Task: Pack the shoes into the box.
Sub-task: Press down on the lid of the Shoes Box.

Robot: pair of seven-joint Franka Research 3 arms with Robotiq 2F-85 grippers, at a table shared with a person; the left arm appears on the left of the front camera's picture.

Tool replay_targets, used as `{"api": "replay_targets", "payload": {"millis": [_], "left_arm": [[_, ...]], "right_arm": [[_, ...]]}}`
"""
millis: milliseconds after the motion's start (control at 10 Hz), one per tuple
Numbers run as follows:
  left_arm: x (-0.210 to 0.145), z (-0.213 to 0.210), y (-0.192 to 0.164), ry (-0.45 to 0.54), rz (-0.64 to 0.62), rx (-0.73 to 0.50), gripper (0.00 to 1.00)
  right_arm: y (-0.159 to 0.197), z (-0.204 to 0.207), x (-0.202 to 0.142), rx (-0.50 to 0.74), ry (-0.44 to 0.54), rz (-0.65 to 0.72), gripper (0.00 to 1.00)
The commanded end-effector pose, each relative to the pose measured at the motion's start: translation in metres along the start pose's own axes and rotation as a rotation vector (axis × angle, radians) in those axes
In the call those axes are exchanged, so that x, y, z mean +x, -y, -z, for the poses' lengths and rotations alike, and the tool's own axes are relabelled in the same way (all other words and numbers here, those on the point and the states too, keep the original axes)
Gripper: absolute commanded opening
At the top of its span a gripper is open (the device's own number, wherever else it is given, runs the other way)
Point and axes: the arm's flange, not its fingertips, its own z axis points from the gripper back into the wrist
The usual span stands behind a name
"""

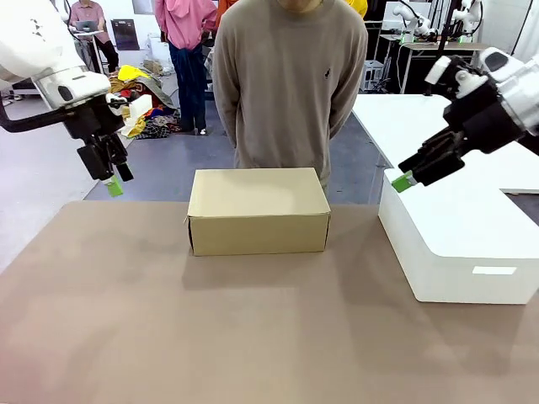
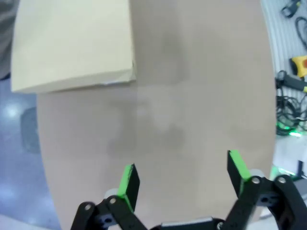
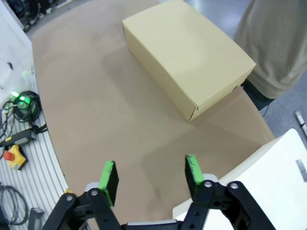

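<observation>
I see the tan shoebox (image 1: 258, 210) shut on the bench (image 1: 210, 328). Left pincer (image 1: 111, 174) and right pincer (image 1: 413, 175) hover spread, empty. A careless descent could knock the box toward the person (image 1: 289, 84).

A large white rectangular box (image 1: 459, 244) occupies the right of the frame on the brown table (image 1: 210, 328). A person in a beige sweater (image 1: 289, 84) stands at upper centre, beyond the table's far edge.

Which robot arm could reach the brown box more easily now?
Probably the left. Its gripper hangs open just off the closed box's left end, over bare table. The right gripper, also open, hovers above the white box, with bare table between it and the brown one.
</observation>
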Motion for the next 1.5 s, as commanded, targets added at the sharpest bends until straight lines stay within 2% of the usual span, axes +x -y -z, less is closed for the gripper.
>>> {"api": "replay_targets", "payload": {"millis": [0, 100, 400, 700, 900, 1000, 1400], "left_arm": [[0.003, 0.001, 0.025, -0.143, -0.12, 0.101, 1.0], [0.002, 0.0, 0.031, -0.19, -0.169, 0.14, 1.0], [0.0, 0.002, 0.048, -0.279, -0.35, 0.25, 1.0], [-0.003, 0.012, 0.06, -0.254, -0.543, 0.37, 1.0], [-0.005, 0.013, 0.055, -0.208, -0.579, 0.444, 1.0], [-0.002, 0.006, 0.055, -0.227, -0.53, 0.339, 1.0], [-0.002, 0.006, 0.055, -0.227, -0.53, 0.339, 1.0]], "right_arm": [[0.015, 0.008, 0.034, 0.008, -0.097, -0.002, 0.21], [0.018, 0.015, 0.048, 0.011, -0.128, -0.001, 0.01], [0.026, 0.046, 0.084, -0.044, -0.178, 0.011, 0.0], [0.029, 0.079, 0.114, -0.114, -0.193, 0.059, 0.0], [0.028, 0.093, 0.124, -0.138, -0.221, 0.054, 0.0], [0.027, 0.084, 0.11, -0.087, -0.184, 0.033, 0.0], [0.027, 0.084, 0.11, -0.087, -0.184, 0.033, 0.0]]}}
